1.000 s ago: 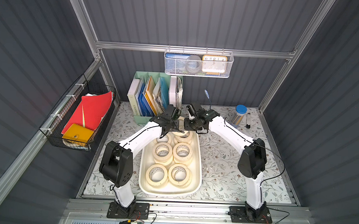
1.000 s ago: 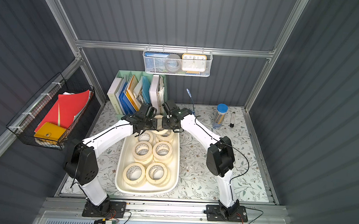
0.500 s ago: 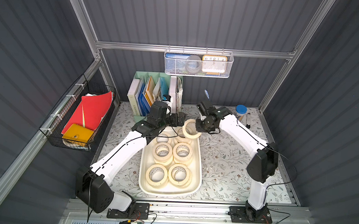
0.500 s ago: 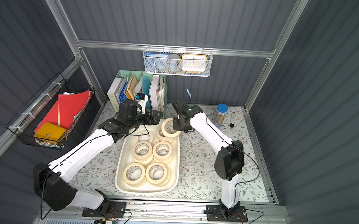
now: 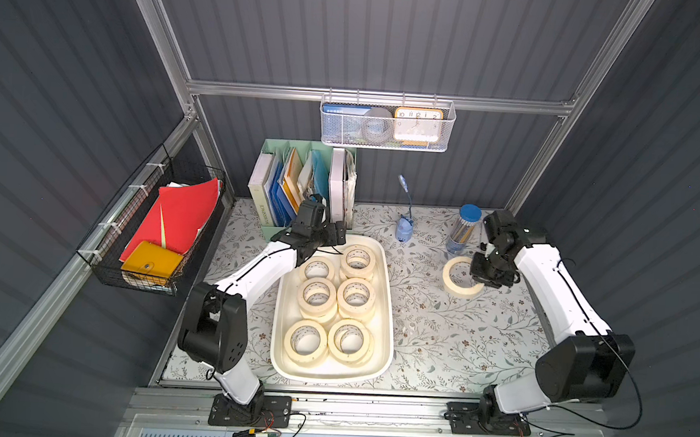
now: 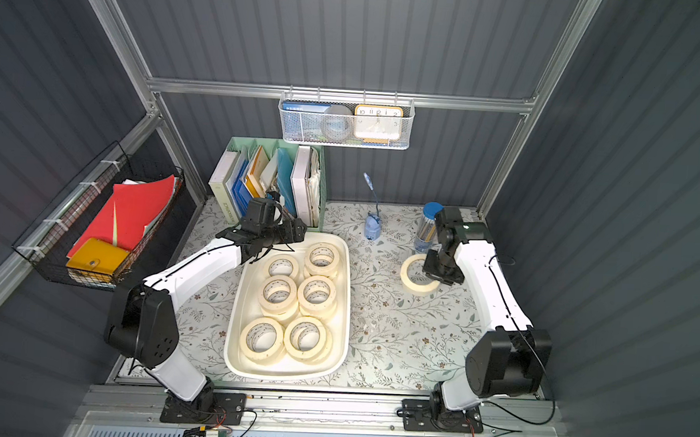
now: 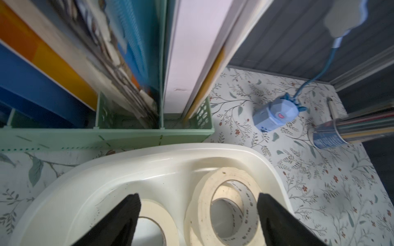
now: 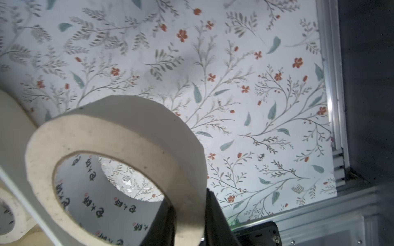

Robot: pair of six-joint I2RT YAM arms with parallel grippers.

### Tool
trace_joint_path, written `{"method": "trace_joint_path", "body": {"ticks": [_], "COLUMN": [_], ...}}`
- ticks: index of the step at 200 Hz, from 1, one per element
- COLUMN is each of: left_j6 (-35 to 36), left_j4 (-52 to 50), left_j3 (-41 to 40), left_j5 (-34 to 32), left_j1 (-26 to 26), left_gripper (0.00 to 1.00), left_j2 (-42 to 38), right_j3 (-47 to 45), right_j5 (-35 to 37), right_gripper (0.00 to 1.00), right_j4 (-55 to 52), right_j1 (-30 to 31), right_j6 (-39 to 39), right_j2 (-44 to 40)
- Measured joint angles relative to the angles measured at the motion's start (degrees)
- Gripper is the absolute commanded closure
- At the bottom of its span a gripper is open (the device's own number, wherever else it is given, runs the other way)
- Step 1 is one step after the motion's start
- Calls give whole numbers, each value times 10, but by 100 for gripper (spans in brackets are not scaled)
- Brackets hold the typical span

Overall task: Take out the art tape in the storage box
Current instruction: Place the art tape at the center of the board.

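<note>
Right hand [image 8: 189, 215] clamped on one art tape roll [image 5: 459, 282], just carried clear of the storage box [image 5: 388, 313] over the table [image 5: 437, 337] (not yet released); left hand [image 7: 198, 213] spread wide, empty, above the remaining rolls [image 5: 356, 297].

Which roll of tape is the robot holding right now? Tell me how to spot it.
Find the big white storage box in the middle of the flowered table, then look to its right, toward the clear jar with the blue lid. Beside that jar, the right gripper pinches one cream tape roll: the only cream roll outside the box.
</note>
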Motion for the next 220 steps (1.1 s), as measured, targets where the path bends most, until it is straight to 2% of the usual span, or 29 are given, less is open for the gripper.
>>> {"method": "trace_joint_path", "body": {"ticks": [50,76,135,196,210,220], "left_j6": [7,12,21,21,21,21], "left_j4": [-1,-1,-8,-13,-14,-16], "left_j3": [4,5,5,10,13,14], "left_j5": [2,-3,-29,-44,-44,-44], "left_j1": [-1,-1,-7,-24,-28,-30], "left_gripper": [10,10,10,10,8,8], "left_j2": [50,63,72,87,91,91], "right_j3": [-12,3,71,73,73,71], "right_j5": [-26,-29,-36,-33,-35,-36], "right_gripper": [100,100,100,100,70,44], "right_j4": [30,64,140,228,245,254], "right_j1": [-156,-208,-248,-249,-249,-249], "right_j6": [-26,-26,-28,-28,-28,-27], "right_j2": [68,115,255,296,296,296]}}
